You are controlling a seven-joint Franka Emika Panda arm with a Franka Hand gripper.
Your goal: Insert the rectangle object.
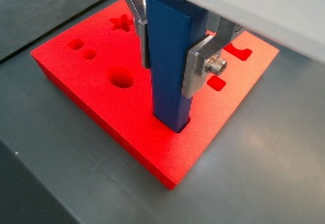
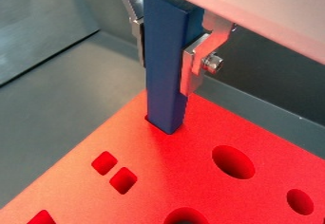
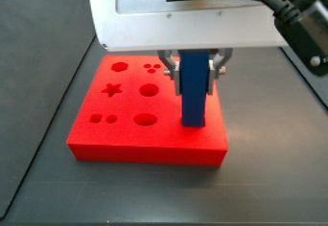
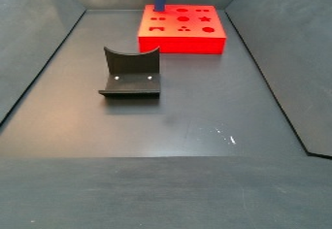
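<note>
We have the end effector [image 1: 178, 47] pinching the blue bar [image 1: 172, 71] near its top, silver fingers [image 1: 197, 65] on opposite faces, bar upright over the red block [image 1: 95, 100]. In both wrist views the bar's lower end sits at the block's top face, near one edge, and looks like it is at or just entering a rectangular slot; we can't tell from these frames how deep it is, since the bar hides the slot mouth. A side view [image 3: 194, 86] shows the bar vertical, most of its length above the block, so our read is that insertion is barely started. To do this step well: keep the bar plumb, push straight down along its long axis, go slow, and watch for lateral load; any tilt looks likely to jam the square corners on the slot walls. If it binds, we back off slightly and re-centre rather than force it. Keep the pinch firm until the bar is seated, then open and lift straight up. The round, star and small square holes [image 2: 231, 158] are not ours. The dark holder [image 4: 131, 74] sits on the surface [image 4: 195, 116] well apart from the block, out of the path.
</note>
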